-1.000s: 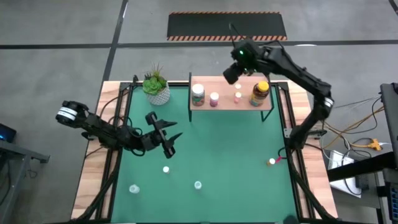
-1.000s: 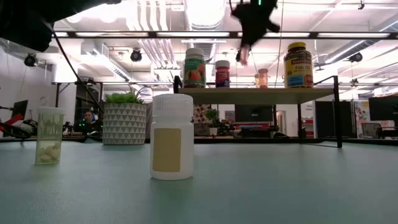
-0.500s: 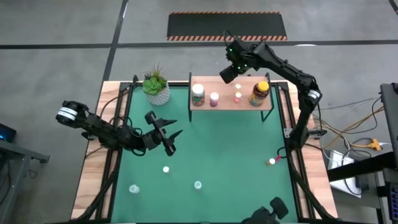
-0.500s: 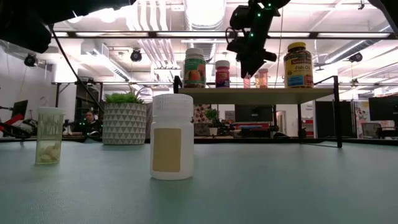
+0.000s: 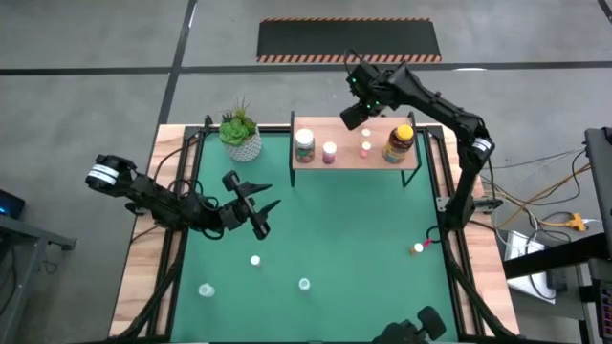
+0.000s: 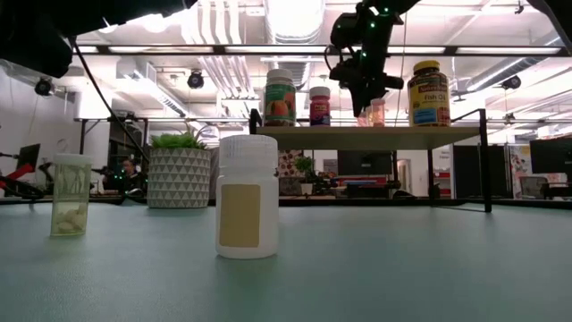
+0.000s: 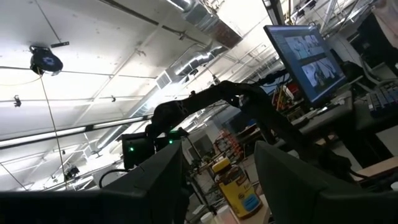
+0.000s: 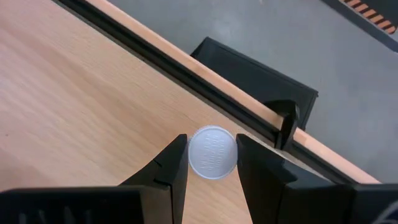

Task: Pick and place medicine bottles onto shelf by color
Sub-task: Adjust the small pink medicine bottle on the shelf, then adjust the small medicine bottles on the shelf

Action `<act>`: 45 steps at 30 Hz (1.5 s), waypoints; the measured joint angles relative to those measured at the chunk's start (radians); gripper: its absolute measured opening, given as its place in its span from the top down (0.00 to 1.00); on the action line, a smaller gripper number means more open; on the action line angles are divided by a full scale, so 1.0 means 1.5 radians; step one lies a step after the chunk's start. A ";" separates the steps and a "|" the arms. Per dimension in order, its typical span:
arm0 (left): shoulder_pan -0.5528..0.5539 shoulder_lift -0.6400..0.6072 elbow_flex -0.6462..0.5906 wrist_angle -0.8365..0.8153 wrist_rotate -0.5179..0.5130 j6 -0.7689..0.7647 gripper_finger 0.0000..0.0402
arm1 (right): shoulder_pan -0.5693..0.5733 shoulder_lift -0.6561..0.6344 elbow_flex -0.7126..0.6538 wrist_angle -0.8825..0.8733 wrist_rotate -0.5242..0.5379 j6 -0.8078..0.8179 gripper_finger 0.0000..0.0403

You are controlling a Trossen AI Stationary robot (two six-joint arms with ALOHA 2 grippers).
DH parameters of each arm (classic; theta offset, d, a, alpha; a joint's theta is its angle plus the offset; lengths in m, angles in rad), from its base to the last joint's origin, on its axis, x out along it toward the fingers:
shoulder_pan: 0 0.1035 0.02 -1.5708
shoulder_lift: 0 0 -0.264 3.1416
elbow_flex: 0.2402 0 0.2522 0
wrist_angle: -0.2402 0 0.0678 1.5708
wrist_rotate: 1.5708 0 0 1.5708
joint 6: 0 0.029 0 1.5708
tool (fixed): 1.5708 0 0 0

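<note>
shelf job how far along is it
Done: at least four bottles stand on the shelf, including the amber jar. In hand: the right end effector is over the shelf's back edge, around a white-capped bottle. Left: four bottles on the green mat, one orange bottle by its right edge; the left end effector hovers open.

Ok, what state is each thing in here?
Left gripper: open, empty, above the table.
Right gripper: at the shelf, around a white-capped bottle; grip unclear.
Amber jar: upright on shelf, lidded.
Green-labelled bottle: upright on shelf.
White bottle: upright on table, capped.
Clear vial: upright on table, pills inside.
</note>
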 joint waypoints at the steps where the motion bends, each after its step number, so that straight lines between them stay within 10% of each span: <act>1: 0.000 0.000 0.000 0.000 0.000 0.000 0.54 | 0.001 0.000 -0.004 0.001 0.000 0.004 0.72; 28: 0.000 0.000 -0.003 0.001 0.000 -0.002 0.54 | 0.002 -0.002 0.043 -0.043 -0.001 0.004 0.58; 45: 0.000 0.000 -0.005 0.001 0.000 -0.002 0.54 | 0.114 -0.003 0.121 -0.217 -0.002 -0.004 0.77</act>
